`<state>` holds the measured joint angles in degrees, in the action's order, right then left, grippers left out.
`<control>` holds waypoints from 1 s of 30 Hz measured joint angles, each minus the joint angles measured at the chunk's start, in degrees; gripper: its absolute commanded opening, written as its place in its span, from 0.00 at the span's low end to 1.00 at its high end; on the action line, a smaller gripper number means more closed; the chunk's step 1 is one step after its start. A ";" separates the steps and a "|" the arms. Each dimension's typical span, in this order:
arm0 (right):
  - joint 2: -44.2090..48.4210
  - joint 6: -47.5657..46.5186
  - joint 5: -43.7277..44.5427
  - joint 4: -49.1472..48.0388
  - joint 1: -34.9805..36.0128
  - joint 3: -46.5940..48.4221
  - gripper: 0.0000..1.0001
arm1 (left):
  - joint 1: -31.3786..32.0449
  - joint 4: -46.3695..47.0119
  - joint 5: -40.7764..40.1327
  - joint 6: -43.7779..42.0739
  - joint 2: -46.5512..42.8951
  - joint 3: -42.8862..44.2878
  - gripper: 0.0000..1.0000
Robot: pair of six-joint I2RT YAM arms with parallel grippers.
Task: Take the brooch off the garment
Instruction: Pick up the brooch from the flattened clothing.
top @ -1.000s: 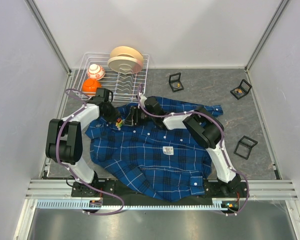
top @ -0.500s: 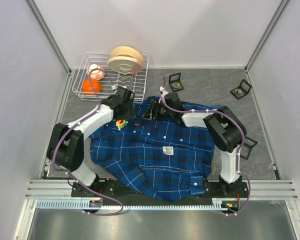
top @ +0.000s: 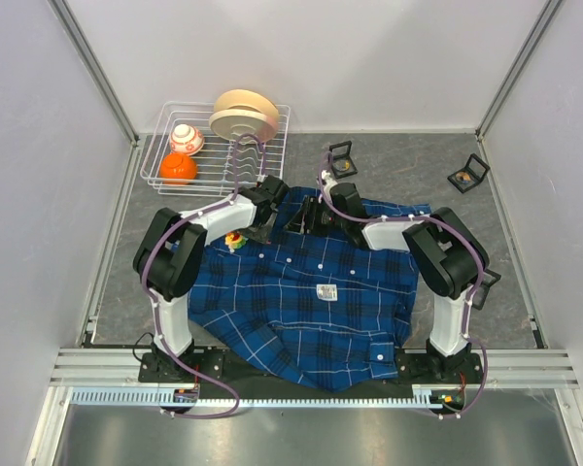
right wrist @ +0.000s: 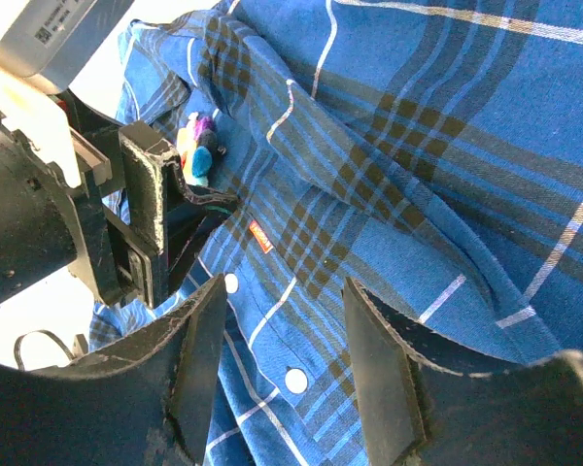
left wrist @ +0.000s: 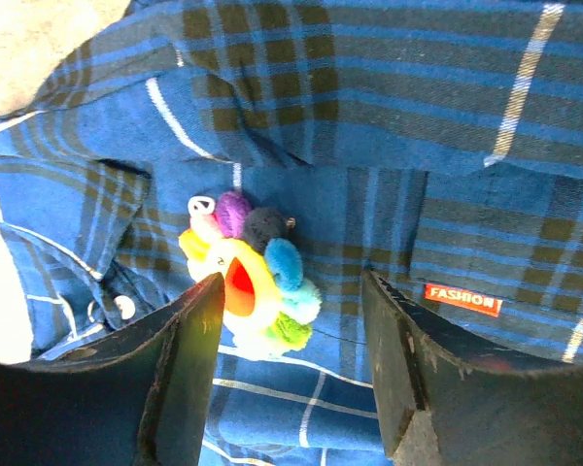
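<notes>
1. The garment (top: 301, 291) is spread over the middle of the table (top: 408, 160), with the collar toward the far wall. Its lower hem is draped over the near edge between the 2 arm bases.
2. The brooch (left wrist: 253, 277), a small flower of fuzzy multicoloured petals round a yellow and red centre, is seen on the cloth just below the collar fold. A red "FASHION" label (left wrist: 462, 299) is seen near it.
3. The left gripper (left wrist: 291, 330) is held low over the brooch with its jaws wide apart. The brooch lies between the 2 fingers, nearer one of them; whether that finger touches it cannot be told. Nothing is gripped.
4. The right gripper (right wrist: 287, 359) is held just beside the left one, jaws wide apart, with only cloth under them.
5. A raised collar fold (right wrist: 301, 165) lies behind the right gripper and the brooch.
6. A wire rack (top: 219, 146) is placed just behind the left gripper. It holds plates (top: 243, 115), an orange object (top: 178, 167) and a white-and-orange bowl (top: 186, 138).
7. 3 small black stands (top: 341, 159) are set on the grey surface: 1 just behind the right gripper, a 2nd stand (top: 466, 175) near the far right corner, and a 3rd stand (top: 478, 284) beside the right arm.
8. The table is closed in by walls (top: 39, 146) on the left, right and far sides. Grey surface is seen to the right of the garment and behind it.
</notes>
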<state>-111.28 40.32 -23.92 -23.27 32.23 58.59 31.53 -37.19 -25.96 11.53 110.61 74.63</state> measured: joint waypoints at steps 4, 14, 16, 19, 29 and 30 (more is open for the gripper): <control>0.00 -0.02 0.00 -0.44 0.66 -0.04 0.59 | 0.00 -0.55 -1.99 -0.92 0.07 0.00 0.66; -2.03 -0.13 0.04 -1.44 4.37 0.17 0.58 | -1.03 -0.13 -5.09 -4.35 1.62 0.00 0.45; -2.71 -0.13 0.15 -1.38 4.26 0.20 0.58 | -1.14 0.11 -5.60 -5.22 1.97 0.02 0.35; -3.41 -0.11 0.28 -1.36 4.15 0.24 0.58 | -1.11 0.26 -6.95 -6.62 2.45 0.04 0.26; -4.09 -0.57 0.26 -1.44 4.04 0.76 0.59 | -1.14 0.66 -9.38 -9.68 2.58 0.02 0.02; -4.09 -0.72 0.26 -1.42 4.11 0.83 0.59 | -1.33 0.52 -8.46 -9.64 2.19 -0.02 0.02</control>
<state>-115.37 39.59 -23.66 -24.69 36.34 59.42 30.20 -36.67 -34.41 1.89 112.79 74.61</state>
